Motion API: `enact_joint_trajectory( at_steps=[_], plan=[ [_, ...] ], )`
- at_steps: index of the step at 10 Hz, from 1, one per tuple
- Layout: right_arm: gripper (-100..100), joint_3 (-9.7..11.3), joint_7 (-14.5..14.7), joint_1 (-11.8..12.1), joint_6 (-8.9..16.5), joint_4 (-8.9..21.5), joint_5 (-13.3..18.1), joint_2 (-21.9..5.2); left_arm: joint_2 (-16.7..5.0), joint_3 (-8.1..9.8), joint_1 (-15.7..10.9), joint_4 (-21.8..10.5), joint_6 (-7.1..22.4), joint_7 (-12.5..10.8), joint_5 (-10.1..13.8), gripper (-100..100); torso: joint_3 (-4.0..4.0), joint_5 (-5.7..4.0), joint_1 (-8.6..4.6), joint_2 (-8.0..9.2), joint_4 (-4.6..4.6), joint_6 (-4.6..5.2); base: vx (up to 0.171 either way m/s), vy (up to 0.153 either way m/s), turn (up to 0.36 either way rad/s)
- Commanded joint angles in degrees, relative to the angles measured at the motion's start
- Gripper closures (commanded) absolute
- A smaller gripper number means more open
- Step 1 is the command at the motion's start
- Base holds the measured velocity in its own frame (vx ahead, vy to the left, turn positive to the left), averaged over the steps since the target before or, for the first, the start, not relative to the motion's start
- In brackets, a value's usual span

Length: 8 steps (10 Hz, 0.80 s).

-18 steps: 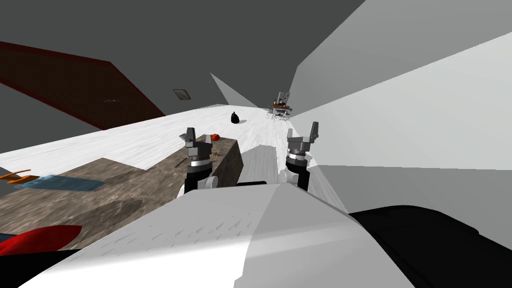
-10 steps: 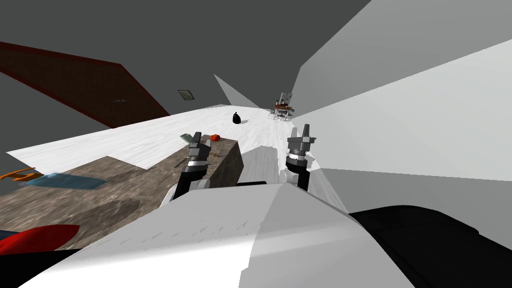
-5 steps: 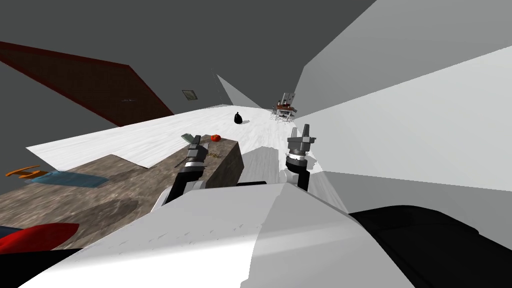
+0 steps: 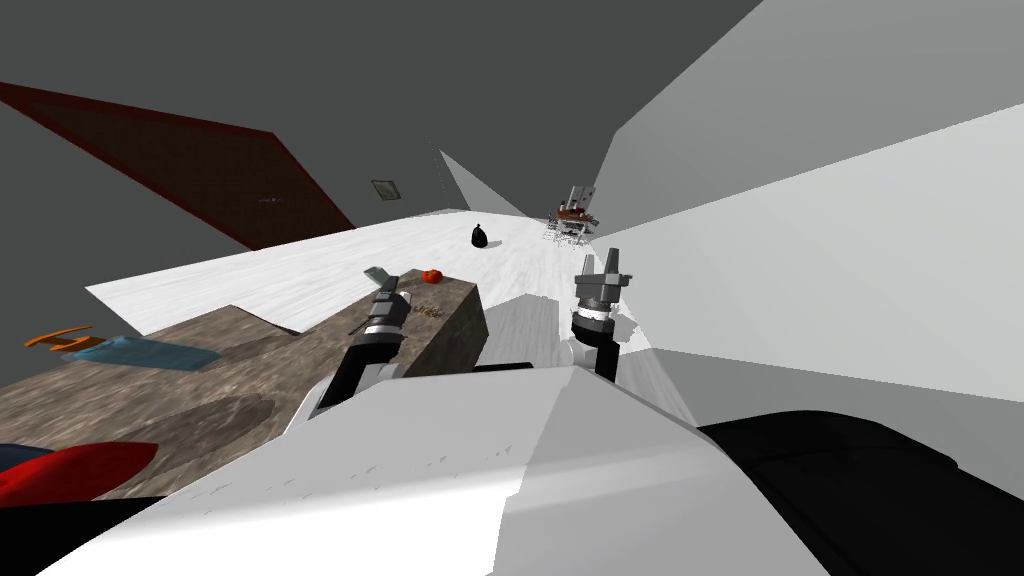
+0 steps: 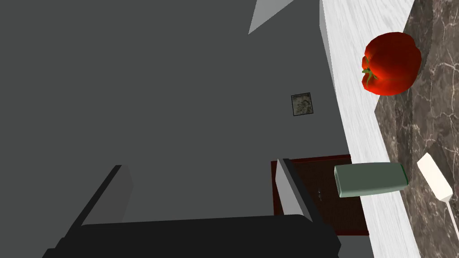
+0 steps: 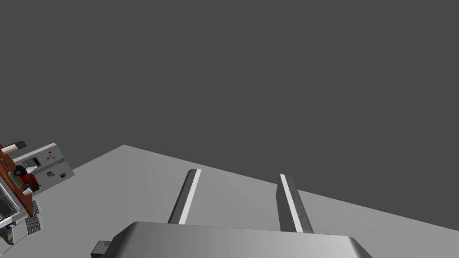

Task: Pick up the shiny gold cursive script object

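Observation:
A small gold cursive script object (image 4: 428,312) lies near the far end of the brown marbled counter (image 4: 200,390). My left gripper (image 4: 386,292) reaches low over the counter, just left of the gold object, and its fingers stand open with nothing between them (image 5: 201,179). Beyond it lie a red tomato (image 5: 391,63), a grey-green block (image 5: 371,179) and a white utensil blade (image 5: 434,177). My right gripper (image 4: 600,264) is raised off the counter's right side, with its fingers open and holding nothing (image 6: 240,188).
The tomato (image 4: 432,275) and the grey-green block (image 4: 376,273) sit at the counter's far edge. A blue item (image 4: 140,352), an orange one (image 4: 60,338) and a red one (image 4: 70,470) lie at the near left. A black bag (image 4: 480,236) stands on the white floor beyond.
My left arm has swung left and dropped lower over the counter. The head view has shifted slightly. The right arm has barely moved.

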State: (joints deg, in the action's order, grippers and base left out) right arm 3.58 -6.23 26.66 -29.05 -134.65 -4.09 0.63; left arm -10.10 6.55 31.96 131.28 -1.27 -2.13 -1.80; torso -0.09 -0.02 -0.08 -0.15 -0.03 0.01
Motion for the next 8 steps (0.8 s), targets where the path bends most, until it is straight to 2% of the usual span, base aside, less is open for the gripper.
enact_joint_trajectory(
  at_steps=[1,2,3,4,5,7,8],
  plan=[
    [0,0.00,0.00,0.00,0.00,0.00,0.00,0.00,-0.39,1.70,0.63,0.22,2.86,0.31,0.88,-100,0.00,0.00,0.00,0.00,0.00,0.00,0.052,-0.036,0.059],
    [0,0.00,0.00,0.00,0.00,0.00,0.00,0.00,-0.39,1.70,0.63,0.22,4.43,0.31,0.88,-100,-0.02,0.00,-0.03,-0.04,-0.01,-0.01,0.051,-0.026,0.058],
    [0,0.00,0.00,0.00,0.00,0.00,0.00,0.00,-0.53,3.07,1.09,0.39,6.13,0.68,1.55,-100,-0.03,0.00,0.00,-0.05,-0.01,-0.01,0.057,-0.027,0.083],
    [0,0.00,0.00,0.00,0.00,0.00,0.00,0.00,-0.53,3.07,1.09,0.39,7.74,0.68,1.55,-100,-0.04,0.00,0.00,-0.07,-0.01,-0.01,0.042,-0.027,0.036],
    [0,0.00,0.00,0.00,0.00,0.00,0.00,0.00,-0.64,4.43,1.54,0.58,9.18,1.07,2.24,-100,-0.02,0.00,0.00,-0.03,-0.01,0.00,0.046,-0.029,0.070],
    [0,0.00,0.00,0.00,0.00,0.00,0.00,0.00,-0.64,4.43,1.54,0.58,11.31,1.07,2.24,-100,0.00,0.00,0.02,0.00,0.00,0.01,0.023,-0.015,0.013],
    [0,0.00,0.00,0.00,0.00,0.00,0.00,0.00,-0.71,5.77,1.97,0.77,13.20,1.49,2.93,-100,0.03,0.01,0.06,0.07,0.01,0.01,0.032,-0.016,0.066]
  ],
)
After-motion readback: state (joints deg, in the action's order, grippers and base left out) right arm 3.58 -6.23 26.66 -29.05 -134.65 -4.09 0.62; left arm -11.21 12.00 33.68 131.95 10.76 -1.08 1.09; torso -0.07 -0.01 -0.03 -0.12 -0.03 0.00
